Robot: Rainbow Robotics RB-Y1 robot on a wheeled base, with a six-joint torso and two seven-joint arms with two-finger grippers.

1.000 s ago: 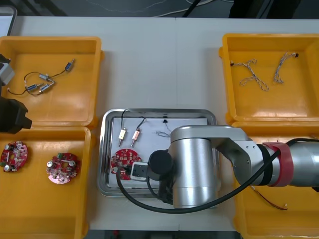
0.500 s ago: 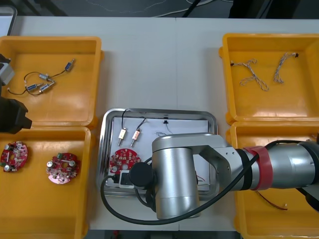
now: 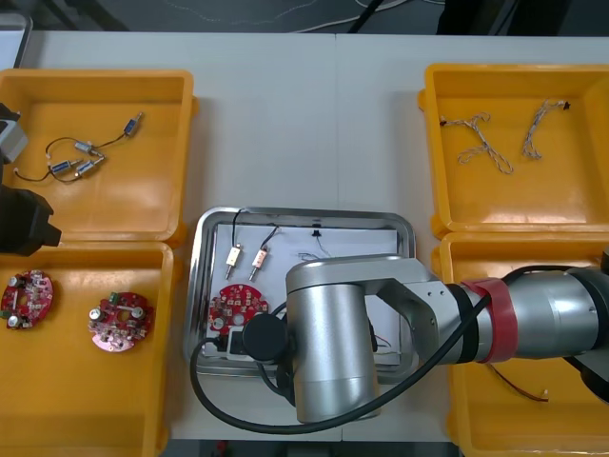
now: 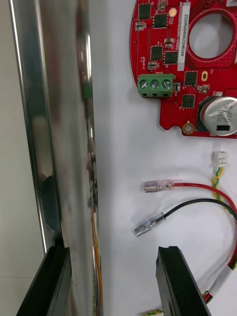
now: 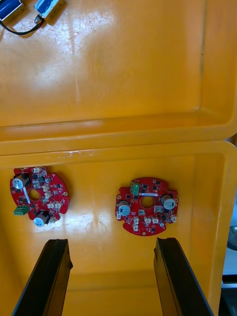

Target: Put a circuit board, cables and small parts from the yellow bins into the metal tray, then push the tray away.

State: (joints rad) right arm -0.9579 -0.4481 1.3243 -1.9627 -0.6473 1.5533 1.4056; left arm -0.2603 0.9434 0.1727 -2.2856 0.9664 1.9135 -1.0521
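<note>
- Metal tray [image 3: 203, 286] sits mid-table between the yellow bins. It's white inside, and the right arm lies across its near right part.
- In the tray there's one round red circuit board [image 3: 238, 305] toward the near left corner. Two small metal parts [image 3: 245, 258] on black leads sit just beyond it.
- Right gripper [image 4: 113, 253] is low at the tray's wall, claw spread wide and holding nothing. One finger [image 4: 47, 281] is at the rim, the other is inside over the white floor.
- Just ahead of that inner finger lie a red wire [image 4: 163, 186] and a black wire [image 4: 148, 227], with the board past them.
- Left gripper [image 5: 112, 242] hangs over the near left bin [image 5: 207, 197]. Its claw is apart and empty too, with two spare boards [image 5: 146, 205] below it.
- Far right bin [image 3: 571, 181] has twisted cables [image 3: 485, 143] in it.
</note>
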